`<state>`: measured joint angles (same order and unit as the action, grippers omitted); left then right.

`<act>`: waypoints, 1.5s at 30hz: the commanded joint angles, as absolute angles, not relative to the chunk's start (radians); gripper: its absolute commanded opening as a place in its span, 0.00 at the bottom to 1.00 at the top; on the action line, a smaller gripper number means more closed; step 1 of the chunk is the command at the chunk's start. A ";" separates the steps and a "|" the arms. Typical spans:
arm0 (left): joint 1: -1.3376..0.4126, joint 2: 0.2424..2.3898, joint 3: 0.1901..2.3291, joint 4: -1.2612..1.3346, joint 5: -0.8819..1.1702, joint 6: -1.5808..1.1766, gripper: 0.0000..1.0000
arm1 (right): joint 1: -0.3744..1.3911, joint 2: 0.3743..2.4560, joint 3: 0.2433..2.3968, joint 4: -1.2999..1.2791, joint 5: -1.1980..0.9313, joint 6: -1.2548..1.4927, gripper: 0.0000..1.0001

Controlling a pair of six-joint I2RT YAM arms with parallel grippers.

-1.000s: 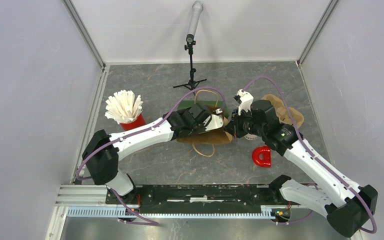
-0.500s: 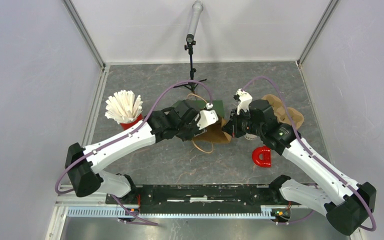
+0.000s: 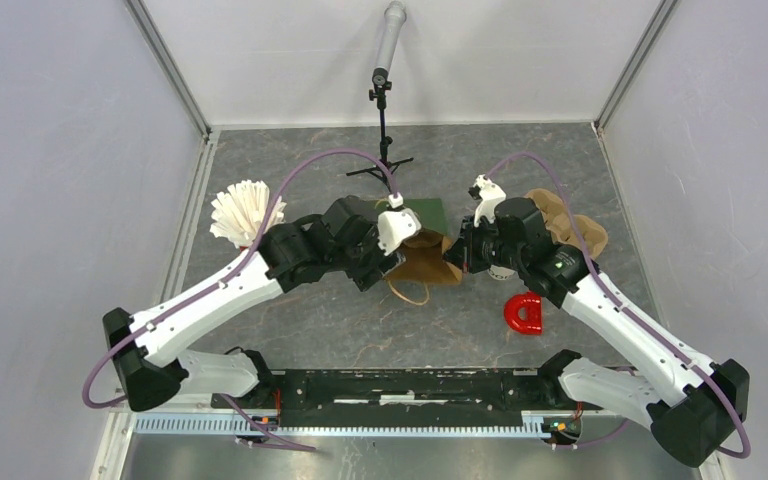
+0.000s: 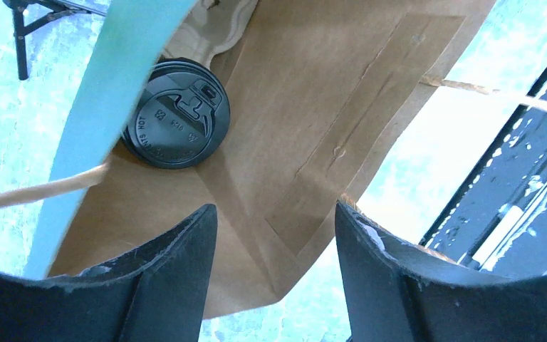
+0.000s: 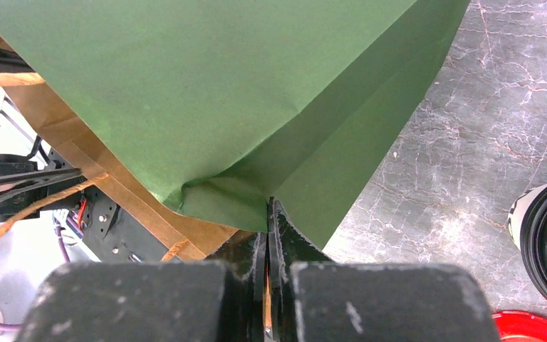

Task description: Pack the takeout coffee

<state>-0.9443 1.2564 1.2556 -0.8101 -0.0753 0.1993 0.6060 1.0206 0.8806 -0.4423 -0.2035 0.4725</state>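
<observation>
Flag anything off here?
The green paper bag looks tipped, mouth toward the arms, and its rim is creased where the shut right pincer pinches it. The paper cup with a round black plastic lid sits inside; no spill visible.

Left arm (image 3: 220,295) reaches toward 1 o'clock, left gripper (image 4: 274,214) spread wide. Right arm (image 3: 620,320) reaches toward 11 o'clock, right gripper (image 5: 268,214) pinched closed.

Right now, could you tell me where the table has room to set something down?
Bare: the near strip between the green bag and the base rail, and the far corners either side of the tripod. Crowded around the bag.
</observation>
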 commanded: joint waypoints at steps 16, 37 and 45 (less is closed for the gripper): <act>-0.943 1.133 1.418 -0.872 -0.021 -0.102 0.79 | 0.581 1.027 0.936 -0.453 -0.163 0.567 0.00; -0.853 1.187 1.621 -1.182 -0.374 -0.464 0.90 | 0.573 1.047 0.956 -0.439 -0.151 0.631 0.00; -0.802 1.100 1.432 -1.035 -0.251 -0.546 0.76 | 0.565 1.051 0.960 -0.411 -0.160 0.663 0.00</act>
<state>-0.8192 1.1542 1.5192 -1.1202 -0.3187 -0.4526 0.5716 1.0473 0.9150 -0.4412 -0.1711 0.6323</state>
